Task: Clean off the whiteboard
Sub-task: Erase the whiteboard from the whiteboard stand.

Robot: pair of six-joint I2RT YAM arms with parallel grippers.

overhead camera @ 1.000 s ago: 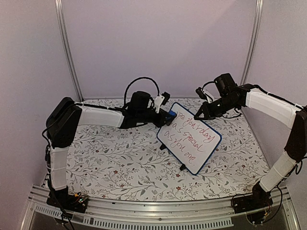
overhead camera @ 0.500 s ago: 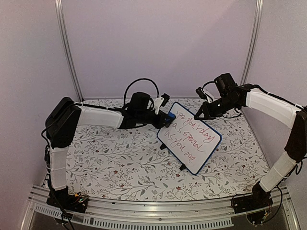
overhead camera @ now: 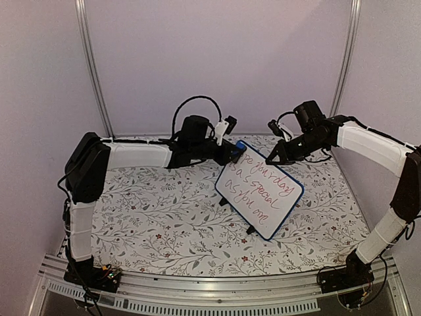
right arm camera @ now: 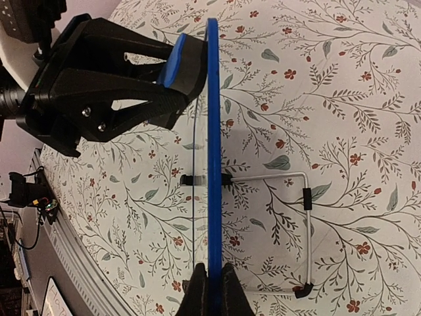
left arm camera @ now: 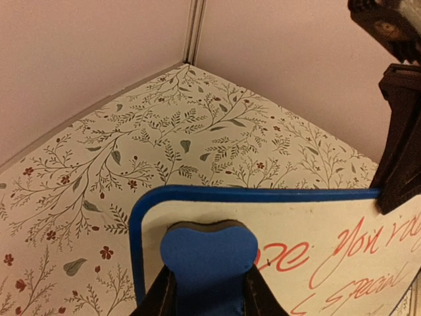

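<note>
Currently left end effector [left arm camera: 209,297] grips eraser [left arm camera: 209,260] against whiteboard [overhead camera: 260,191]; right end effector [right arm camera: 212,288] clamps whiteboard.

Whiteboard [overhead camera: 260,192] stands tilted on the floral counter [overhead camera: 151,224]. It has a dark blue frame and sits at a diagonal, one corner far-left and the opposite one near-right. Two black feet [overhead camera: 250,230] show along its near-left edge. Red handwriting [overhead camera: 264,179] runs across the face in several lines.

My left pincer [overhead camera: 234,155] reaches in from the left and is clamped on a small blue eraser block [overhead camera: 237,153], which sits at the board's far-left corner and appears to touch it.

My right pincer [overhead camera: 271,158] comes in from the right and grips the board's far edge, near the left one.
</note>
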